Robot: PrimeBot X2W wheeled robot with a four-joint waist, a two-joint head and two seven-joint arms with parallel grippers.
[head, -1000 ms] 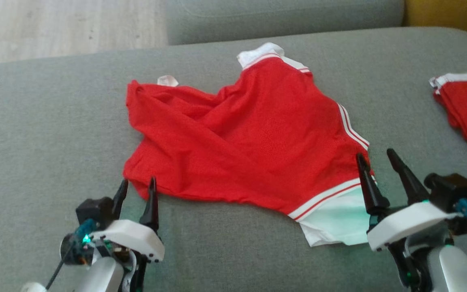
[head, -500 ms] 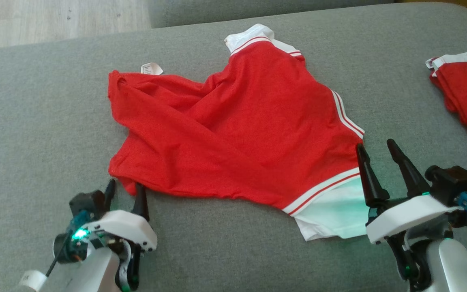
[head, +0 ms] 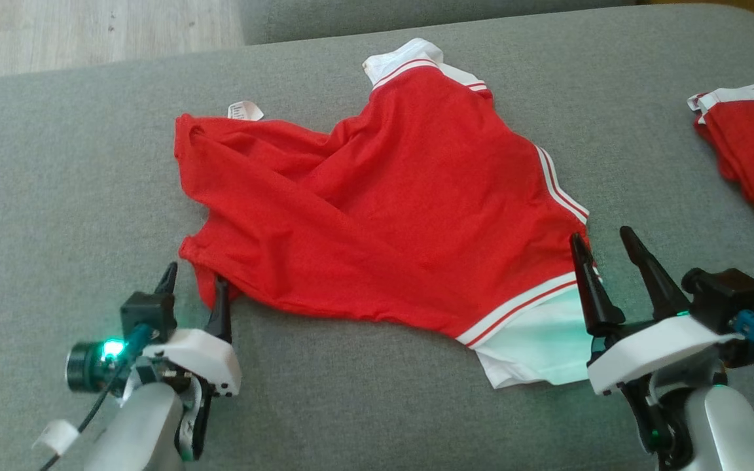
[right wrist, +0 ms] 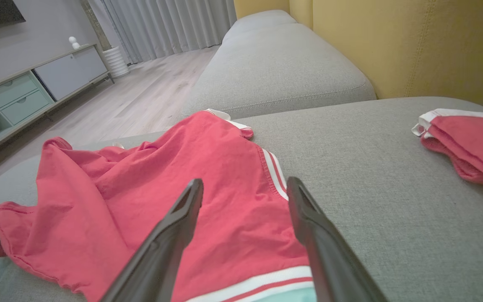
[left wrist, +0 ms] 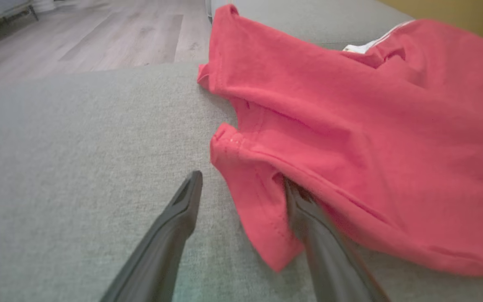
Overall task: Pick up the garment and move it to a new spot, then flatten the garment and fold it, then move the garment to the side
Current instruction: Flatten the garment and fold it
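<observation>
We see the red garment [head: 383,216] lying rumpled but mostly spread out near the middle of the grey sofa cushion [head: 56,170]. Its near hem runs from a bunched left corner to a white band with red stripes at the near right. A white sleeve points to the far side, and a small label [head: 245,110] pokes out at the far left edge.

Our left gripper [head: 196,275] sits at the near left corner with its jaws spread wide and nothing gripped. In the left wrist view the hem corner lies between the fingers, and one finger is against or under the fold; we cannot tell which. Our right gripper [head: 599,234] is also wide open and empty, one finger over the striped side trim, the other over bare cushion.

Bare cushion lies open to the left of the garment and in front of it. On the right, a stretch of bare cushion separates it from a folded red garment [head: 753,150] at the edge. Wooden floor [head: 89,33] shows beyond the cushion's far left edge.
</observation>
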